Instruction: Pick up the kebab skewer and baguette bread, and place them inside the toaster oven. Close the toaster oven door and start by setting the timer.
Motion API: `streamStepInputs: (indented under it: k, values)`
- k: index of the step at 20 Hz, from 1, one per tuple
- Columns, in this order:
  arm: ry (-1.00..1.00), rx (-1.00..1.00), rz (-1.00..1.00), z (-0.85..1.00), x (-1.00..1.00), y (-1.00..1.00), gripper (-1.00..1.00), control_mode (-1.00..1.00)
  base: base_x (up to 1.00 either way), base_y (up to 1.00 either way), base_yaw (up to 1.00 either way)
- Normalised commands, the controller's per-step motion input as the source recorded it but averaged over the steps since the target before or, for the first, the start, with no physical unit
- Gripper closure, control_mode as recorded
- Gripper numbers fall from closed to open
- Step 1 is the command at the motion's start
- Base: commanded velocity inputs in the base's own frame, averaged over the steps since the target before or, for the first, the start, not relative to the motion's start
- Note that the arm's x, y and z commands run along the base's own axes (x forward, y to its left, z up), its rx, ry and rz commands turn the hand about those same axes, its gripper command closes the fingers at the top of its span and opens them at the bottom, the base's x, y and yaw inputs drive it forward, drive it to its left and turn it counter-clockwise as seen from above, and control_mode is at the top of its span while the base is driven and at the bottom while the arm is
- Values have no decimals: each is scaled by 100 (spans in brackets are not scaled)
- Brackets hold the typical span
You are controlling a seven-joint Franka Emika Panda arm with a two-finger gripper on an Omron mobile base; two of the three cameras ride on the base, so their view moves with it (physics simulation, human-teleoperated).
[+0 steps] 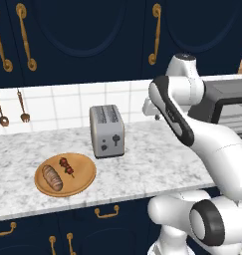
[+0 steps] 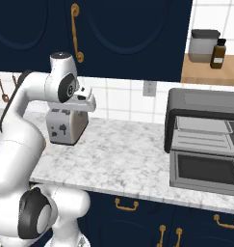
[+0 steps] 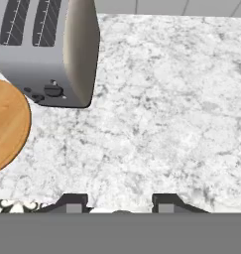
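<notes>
No readable writing or brand on anything we can see; the dark bottle (image 2: 218,53) on the wooden shelf (image 2: 210,73) carries a pale label, too small to read.

The kebab skewer (image 1: 66,166) is a thin stick with small dark red and brown chunks, lying on the round wooden plate (image 1: 81,184) at the left of the marble tabletop (image 1: 152,164). The baguette bread (image 1: 52,177) is an oblong golden-brown loaf with slashes across its crust, lying on the same plate just left of the skewer, apart from it.

The silver two-slot toaster (image 1: 107,130) stands just behind and right of the plate.

The toaster oven (image 2: 205,135) sits at the right end of the tabletop, dark grey and boxy. The toaster oven door (image 2: 205,170) hangs folded down, and we see racks inside.

The claw (image 3: 120,202) hangs above bare marble right of the toaster, fingertips (image 3: 73,201) apart, nothing between them. Plate edge at the left of the hand view.
</notes>
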Motion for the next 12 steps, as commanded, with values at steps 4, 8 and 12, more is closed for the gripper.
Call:
streamStepInputs:
  k: [4,8,12]
  values:
    - [-1,0,-3,-2,-51,-19,-100,-100,0,0,0]
    - [-2,0,-3,-3,-100,-81,-100,-100,0,0,0]
    - [0,0,0,0,-90,-89,-100,-100,0,0,0]
